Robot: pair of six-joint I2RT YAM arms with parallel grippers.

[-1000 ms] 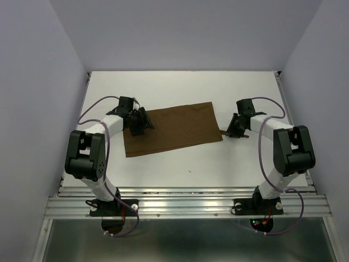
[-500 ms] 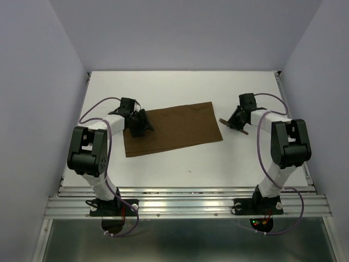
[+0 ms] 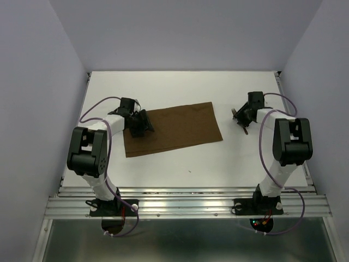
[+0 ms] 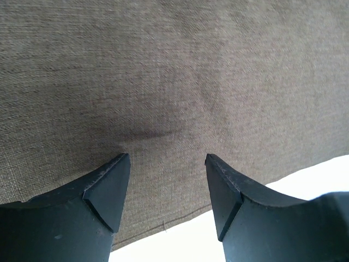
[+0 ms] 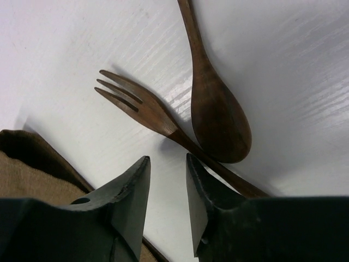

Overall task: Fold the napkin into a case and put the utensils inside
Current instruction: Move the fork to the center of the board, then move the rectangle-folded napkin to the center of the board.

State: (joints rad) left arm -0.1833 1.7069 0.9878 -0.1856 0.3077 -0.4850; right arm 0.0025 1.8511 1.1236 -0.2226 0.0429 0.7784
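The dark brown napkin (image 3: 173,129) lies flat on the white table and fills most of the left wrist view (image 4: 174,76). My left gripper (image 3: 143,124) hangs open over its left edge (image 4: 166,158), nothing between the fingers. To the right of the cloth my right gripper (image 3: 241,115) is low over the table. The utensils lie just ahead of it: a fork (image 5: 143,109) and a spoon (image 5: 218,117), with the spoon bowl resting across the fork handle. The right gripper (image 5: 167,159) is open by a narrow gap with only bare table between the fingers. The fork handle runs under the right finger.
A corner of the napkin (image 5: 30,164) shows at the lower left of the right wrist view. The white table (image 3: 180,158) is walled by lilac panels left, right and behind. A metal rail (image 3: 185,203) runs along the near edge.
My right gripper has moved back and to the right, away from the napkin's right corner, and its jaws have parted a little. The left arm has hardly moved.
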